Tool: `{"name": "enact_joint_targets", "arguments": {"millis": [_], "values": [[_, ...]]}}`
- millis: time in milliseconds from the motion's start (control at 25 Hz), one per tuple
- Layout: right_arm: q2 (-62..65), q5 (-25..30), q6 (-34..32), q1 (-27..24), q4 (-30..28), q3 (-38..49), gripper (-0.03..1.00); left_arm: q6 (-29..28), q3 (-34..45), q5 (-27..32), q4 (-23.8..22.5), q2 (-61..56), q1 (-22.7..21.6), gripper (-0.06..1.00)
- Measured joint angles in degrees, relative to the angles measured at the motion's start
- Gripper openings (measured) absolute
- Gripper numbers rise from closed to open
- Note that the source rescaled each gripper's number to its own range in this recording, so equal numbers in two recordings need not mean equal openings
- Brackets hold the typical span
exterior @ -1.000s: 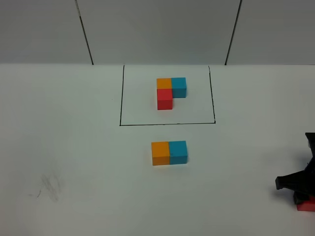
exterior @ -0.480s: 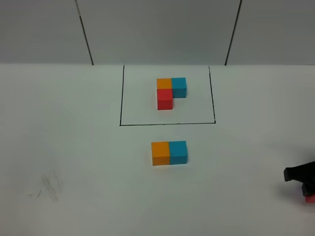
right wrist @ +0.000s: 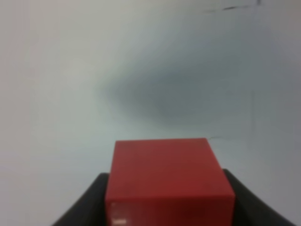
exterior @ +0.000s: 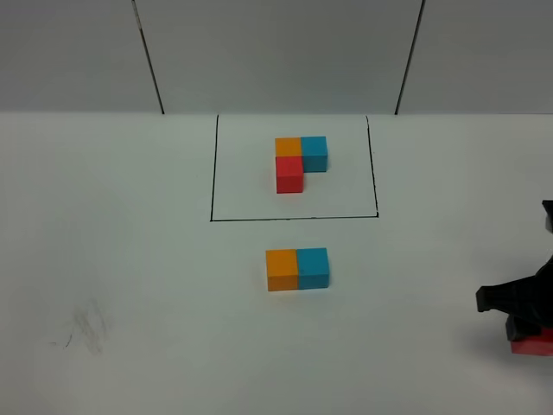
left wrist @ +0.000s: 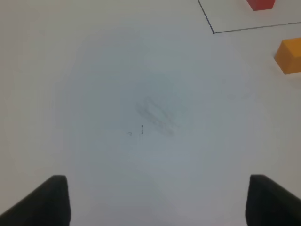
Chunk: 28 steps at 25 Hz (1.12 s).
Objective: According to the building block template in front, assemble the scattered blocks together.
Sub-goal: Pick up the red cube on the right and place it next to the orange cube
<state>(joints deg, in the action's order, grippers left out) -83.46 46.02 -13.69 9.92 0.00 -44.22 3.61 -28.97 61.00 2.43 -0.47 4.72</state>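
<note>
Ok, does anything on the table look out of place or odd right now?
Nothing spilled or damaged. A faint grey smudge marks the table at the near left, and the red cube sits far right, gripped in the right pincer, apart from the joined orange cube and blue cube.

Lighting's flat and even from above. The plain white matte worktop [exterior: 130, 285] is bright with no glare, and shadows are short and faint. Right wrist view is soft: the small matte red cube [right wrist: 167, 181] looks fuzzy up close, with a smeary grey shadow [right wrist: 174, 94] beyond it. Left wrist view is fairly sharp, but the black left pincer [left wrist: 157, 202] tips are blurred.
</note>
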Motion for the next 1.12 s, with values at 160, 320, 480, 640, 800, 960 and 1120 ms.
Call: {"name": "enact_joint_targets", "arguments": {"millis": [160,320,480,640,800,960,1120], "values": [[0.0,0.44,-2.68,4.56,1.21,-2.43,0.27,0.0,0.0,0.0,0.0,0.0,0.0,0.98],[0.0,0.59,-7.2,10.51,0.0,-6.41,0.27,0.0,0.0,0.0,0.0,0.0,0.0,0.98],[-0.33,3.63,-13.64,15.47,-3.26,-10.39,0.27,0.0,0.0,0.0,0.0,0.0,0.0,0.98],[-2.43,7.34,-20.05,18.64,-4.17,-13.46,0.27,0.0,0.0,0.0,0.0,0.0,0.0,0.98],[-6.2,8.31,-25.01,21.64,-4.22,-16.44,0.27,0.0,0.0,0.05,0.0,0.0,0.0,0.98],[-10.93,9.89,-25.92,24.53,-4.22,-20.47,0.27,0.0,0.0,0.05,0.0,0.0,0.0,0.98],[-14.59,10.39,-26.42,27.6,-4.34,-24.45,0.27,0.0,0.0,0.05,0.0,0.0,0.0,0.98]]}}
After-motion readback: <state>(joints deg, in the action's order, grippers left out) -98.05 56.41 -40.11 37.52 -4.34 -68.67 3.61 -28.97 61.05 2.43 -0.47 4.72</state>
